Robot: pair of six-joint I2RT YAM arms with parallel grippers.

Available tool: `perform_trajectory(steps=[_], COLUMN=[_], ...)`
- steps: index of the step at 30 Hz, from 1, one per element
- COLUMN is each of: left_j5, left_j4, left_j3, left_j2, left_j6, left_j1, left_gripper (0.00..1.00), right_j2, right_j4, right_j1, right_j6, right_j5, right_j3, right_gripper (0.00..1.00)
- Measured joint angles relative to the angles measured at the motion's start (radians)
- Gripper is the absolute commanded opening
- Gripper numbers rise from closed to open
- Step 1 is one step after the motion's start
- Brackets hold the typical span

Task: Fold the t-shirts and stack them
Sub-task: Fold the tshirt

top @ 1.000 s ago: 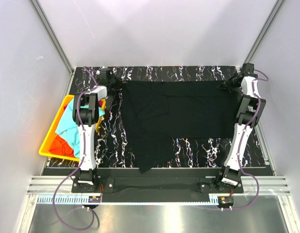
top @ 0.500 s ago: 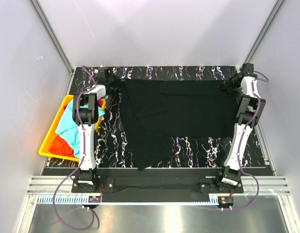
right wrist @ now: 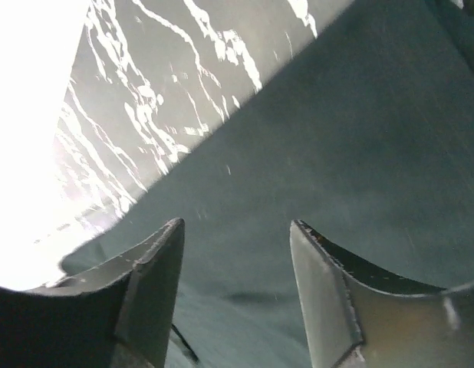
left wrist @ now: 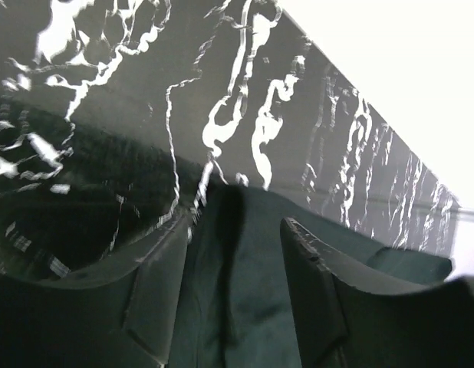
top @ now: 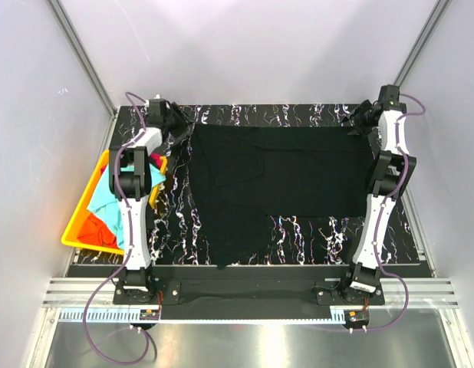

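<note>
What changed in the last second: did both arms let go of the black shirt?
Yes. The left gripper and right gripper both opened, releasing the black shirt at its far corners, and shifted slightly toward the far edge. The shirt stays spread flat; the bin is unchanged.

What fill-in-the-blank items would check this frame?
The t-shirt spread on the table is ___ in colour.
The yellow bin sits at the table's ___ side.
The left hand and right hand both have their jaws ___.
Missing words: black; left; open.
</note>
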Motion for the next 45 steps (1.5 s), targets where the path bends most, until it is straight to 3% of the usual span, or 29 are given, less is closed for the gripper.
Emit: perform_trajectory(steps=[4, 10, 15, 19, 24, 33, 45], left_j5=[-0.027, -0.058, -0.091, -0.112, -0.186, -0.267, -0.31], left_j4=[-0.052, -0.084, -0.172, -0.31, -0.51, -0.579, -0.591], left_j3=[-0.118, -0.482, -0.78, -1.016, -1.119, -1.216, -1.225], left_j2=[-0.18, -0.632, -0.922, -1.088, -1.166, -1.227, -1.086], left_j6=[0.062, 0.087, 0.106, 0.059, -0.032, -0.209, -0.338], left_j1=[-0.004, -0.065, -0.218, -0.37, -0.5, -0.676, -0.737], left_gripper=[0.56, 0.49, 0.48, 0.51, 0.52, 0.52, 0.48], right_j2=[-0.112, -0.477, -0.746, -0.853, -0.909, -0.992, -1.099], right_j4=[-0.112, -0.182, -0.155, -0.138, -0.104, -0.079, -0.048], right_j1=[0.011, 0.006, 0.017, 0.065, 0.127, 0.122, 0.122], right_j6=[-0.061, -0.098, -0.103, -0.117, -0.142, -0.192, -0.189], right_j5=[0.116, 0.224, 0.23, 0.229, 0.213, 0.214, 0.213], right_j3=[-0.044, -0.411, -0.738, -0.917, -1.086, -1.275, -1.302], right_gripper=[0.68, 0.68, 0.69, 0.7, 0.7, 0.72, 0.72])
